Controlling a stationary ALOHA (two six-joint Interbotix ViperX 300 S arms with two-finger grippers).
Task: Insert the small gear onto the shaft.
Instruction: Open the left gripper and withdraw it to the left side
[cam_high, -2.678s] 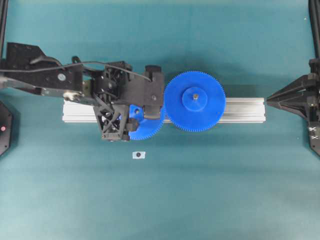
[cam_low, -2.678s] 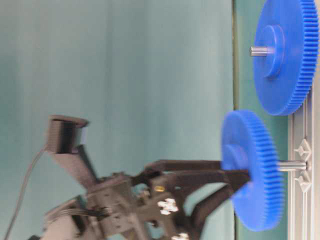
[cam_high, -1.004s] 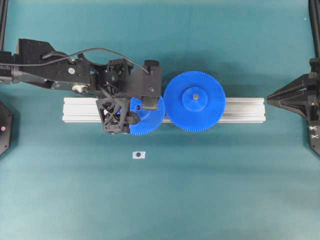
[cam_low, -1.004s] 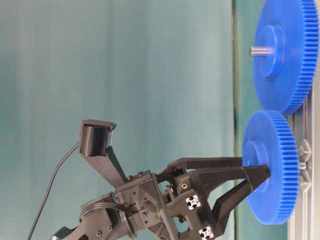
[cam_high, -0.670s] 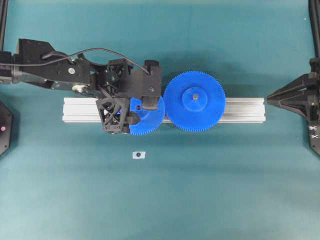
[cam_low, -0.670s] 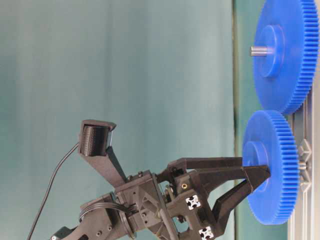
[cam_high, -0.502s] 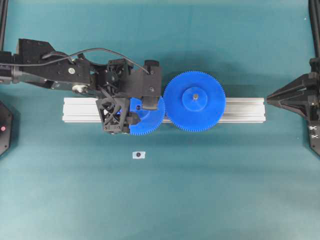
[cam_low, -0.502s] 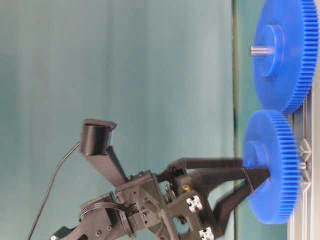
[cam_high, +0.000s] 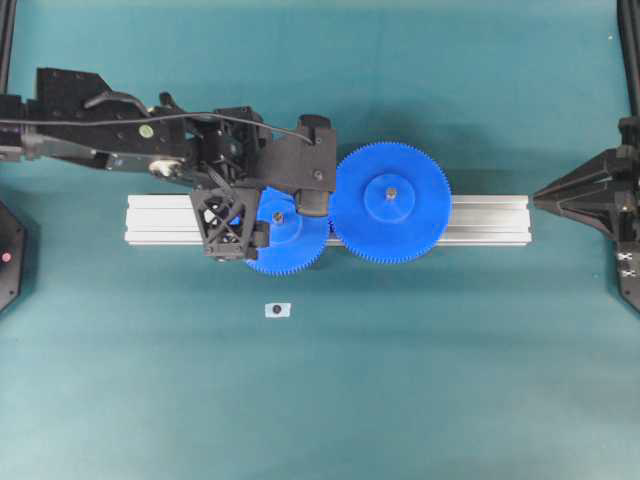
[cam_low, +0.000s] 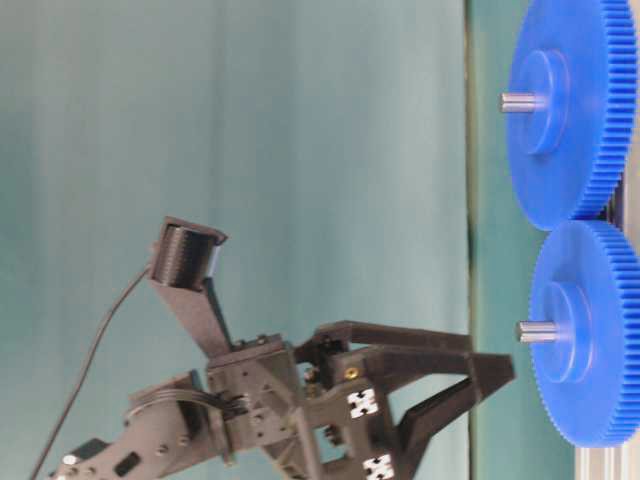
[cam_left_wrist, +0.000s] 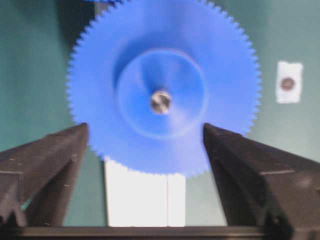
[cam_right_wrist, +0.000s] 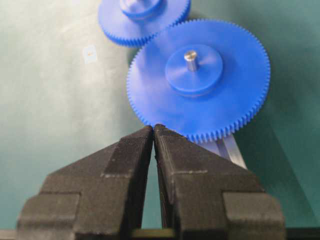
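Observation:
The small gear (cam_high: 290, 246) sits on the shaft (cam_high: 279, 214), low against the rail. In the table-level view the shaft (cam_low: 537, 331) sticks out of the hub of the small gear (cam_low: 595, 335). My left gripper (cam_high: 262, 212) hovers above it, open, and holds nothing. From the side the left gripper (cam_low: 486, 360) stands clear of the gear. In the left wrist view the small gear (cam_left_wrist: 125, 100) and the shaft (cam_left_wrist: 161, 101) lie between and beyond the fingers (cam_left_wrist: 60, 150). My right gripper (cam_high: 540, 200) rests shut at the right, empty; in its own view the right gripper (cam_right_wrist: 153, 129) is shut.
The larger blue gear (cam_high: 390, 203) sits on its own pin on the aluminium rail (cam_high: 485, 220), and its teeth meet the small gear's. A small white tag with a dark dot (cam_high: 277, 310) lies on the teal table in front of the rail.
My left gripper has opened, let go of the small gear and drawn back. The gear has slid further down the shaft, whose tip now stands out of the hub.

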